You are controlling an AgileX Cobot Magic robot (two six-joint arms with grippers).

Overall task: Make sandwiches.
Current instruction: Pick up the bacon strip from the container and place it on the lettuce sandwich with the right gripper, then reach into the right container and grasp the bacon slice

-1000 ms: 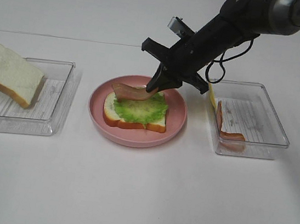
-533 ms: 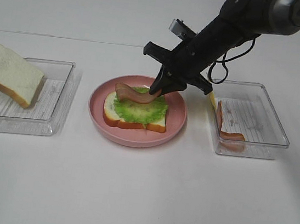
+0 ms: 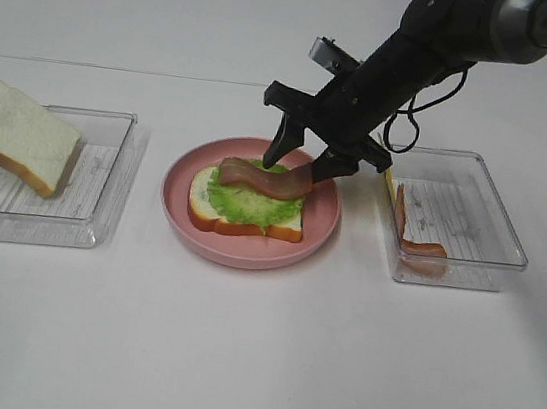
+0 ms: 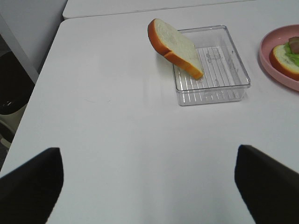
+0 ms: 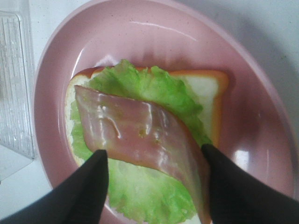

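**Bacon goes on:** A half-built sandwich sits at the middle of the pink plate — a bread base, lettuce and one bacon strip on top. The right gripper hangs just over the plate's far side, its jaws parted to either side of the strip and still opening.

From the high camera, the strip's long axis runs across the plate. One end points toward the left tray, the other toward the right tray. The right wrist camera shows the strip lying slantwise over the lettuce, with a black finger to each side. One end seems to rest against a finger, though the close view leaves that unsure.

The high camera takes in the right tray, just beside the plate. It holds a second strip, with cheese propped at the wall nearest the plate.

The left wrist camera adds the left gripper — jaws wide, empty, over bare table well away from the plate. A spare slice leans tilted on the left tray's rim farthest from the plate, its low edge inside the tray.
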